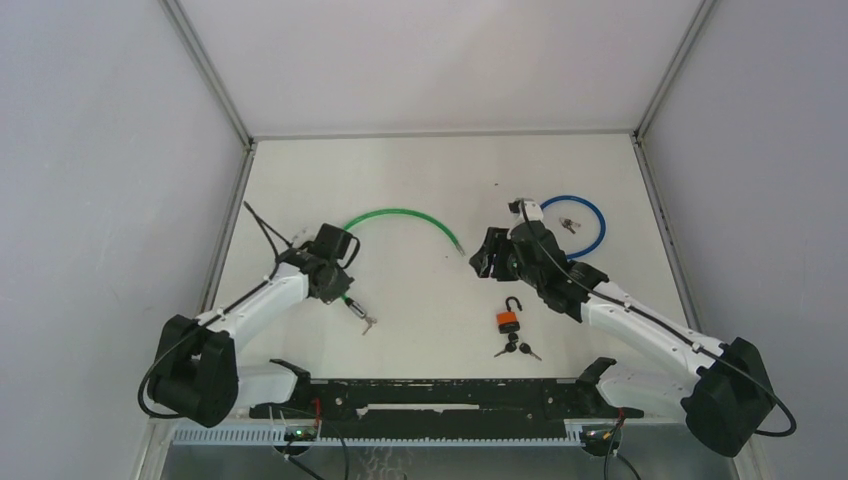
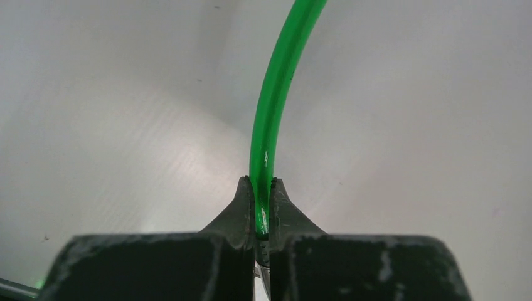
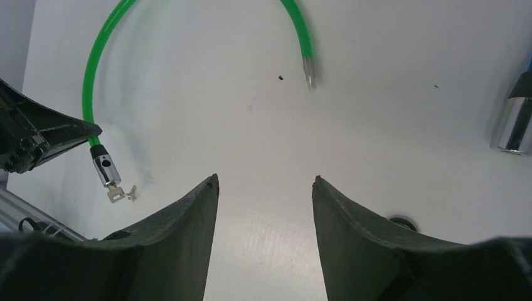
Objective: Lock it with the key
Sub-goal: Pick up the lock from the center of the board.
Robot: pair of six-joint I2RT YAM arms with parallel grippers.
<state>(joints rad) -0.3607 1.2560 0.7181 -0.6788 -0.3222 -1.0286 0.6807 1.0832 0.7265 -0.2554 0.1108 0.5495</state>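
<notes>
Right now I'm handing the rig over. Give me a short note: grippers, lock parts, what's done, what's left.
Left gripper: shut on the green cable lock, close to its barrel; a key sits at the barrel's end.
Right gripper: open, empty, above the table short of the cable's pin end.
Orange padlock, shackle open, lies near the front; blue cable lock at back right.
Done: cable held. Left: likely grasp pin end, seat it in barrel, turn key.

Your top view is bright and even, soft shadows only under the arms (image 1: pixel 260 300). Left wrist: glare patch on the table (image 2: pixel 169 169), corners dim. Right wrist: fingers (image 3: pixel 169 251) soft, chrome piece (image 3: pixel 516 122) at right edge blurred.
</notes>
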